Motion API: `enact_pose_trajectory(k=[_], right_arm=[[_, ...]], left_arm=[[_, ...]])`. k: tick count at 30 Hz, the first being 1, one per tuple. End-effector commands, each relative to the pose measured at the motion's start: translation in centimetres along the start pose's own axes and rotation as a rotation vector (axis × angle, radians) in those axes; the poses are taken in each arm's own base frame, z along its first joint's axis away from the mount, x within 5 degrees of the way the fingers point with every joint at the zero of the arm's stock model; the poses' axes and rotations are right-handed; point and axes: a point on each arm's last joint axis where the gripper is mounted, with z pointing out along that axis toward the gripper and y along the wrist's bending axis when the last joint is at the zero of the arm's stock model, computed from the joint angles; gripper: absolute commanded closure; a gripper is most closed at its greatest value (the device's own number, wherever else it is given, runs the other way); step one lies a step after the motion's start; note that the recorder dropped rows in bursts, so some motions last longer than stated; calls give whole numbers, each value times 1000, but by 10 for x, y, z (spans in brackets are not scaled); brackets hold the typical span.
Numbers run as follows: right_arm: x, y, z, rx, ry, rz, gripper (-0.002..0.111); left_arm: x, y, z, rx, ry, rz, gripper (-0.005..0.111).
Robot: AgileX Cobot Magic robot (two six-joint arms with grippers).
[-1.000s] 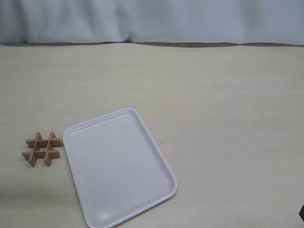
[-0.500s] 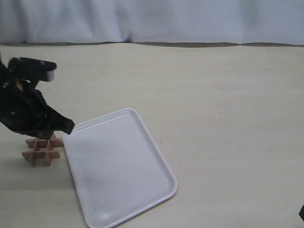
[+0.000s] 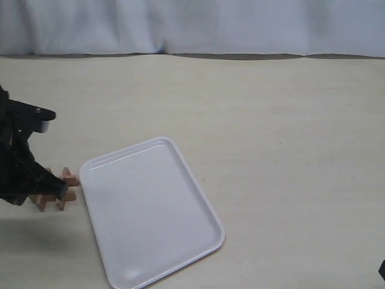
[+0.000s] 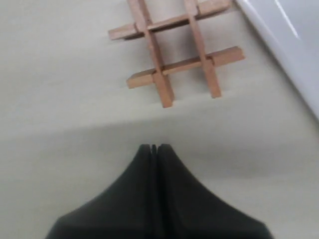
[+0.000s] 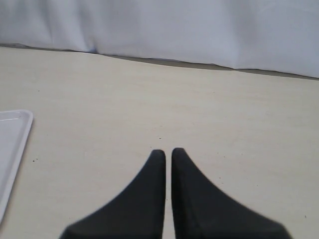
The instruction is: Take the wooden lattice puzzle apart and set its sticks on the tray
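Observation:
The wooden lattice puzzle point(image 3: 68, 179) lies on the table just left of the white tray point(image 3: 150, 211), with all four sticks still interlocked. In the exterior view my left arm hides most of it. My left gripper point(image 3: 60, 189) hangs over its near side, shut and empty. In the left wrist view the puzzle point(image 4: 174, 50) sits a little beyond the shut left gripper point(image 4: 154, 148), apart from it, and the tray's rim point(image 4: 294, 45) runs along one side. My right gripper point(image 5: 168, 152) is shut on nothing over bare table, with a tray corner point(image 5: 10, 139) off to its side.
A white cloth backdrop point(image 3: 192, 27) runs along the table's far edge. The tray holds nothing. Only a dark sliver of the right arm point(image 3: 382, 271) shows at the lower right corner of the exterior view.
My left arm came into view from the left, then dropped lower and back to the left, so it now covers most of the puzzle. Puzzle and tray have not moved.

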Motion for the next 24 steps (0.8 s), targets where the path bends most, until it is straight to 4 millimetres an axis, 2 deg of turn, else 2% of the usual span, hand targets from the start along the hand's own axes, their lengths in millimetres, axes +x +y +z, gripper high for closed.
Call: enact_pose_trajectory(k=[1, 8, 10, 14, 16, 24], right_arm=[[1, 0, 0, -6, 1, 7, 104], [1, 0, 0, -6, 1, 7, 104], [1, 0, 0, -6, 1, 7, 104], [1, 0, 0, -6, 1, 7, 104], [1, 0, 0, -6, 1, 7, 104], [1, 0, 0, -6, 1, 7, 104]], left_arm=[[2, 14, 11, 67, -41, -118, 107], [-2, 10, 11, 125, -93, -104, 103], [-2, 10, 11, 126, -93, -103, 96], [-2, 10, 11, 126, -95, -103, 73], [-2, 10, 11, 126, -95, -103, 68], [3, 7, 23, 144, -161, -107, 68]])
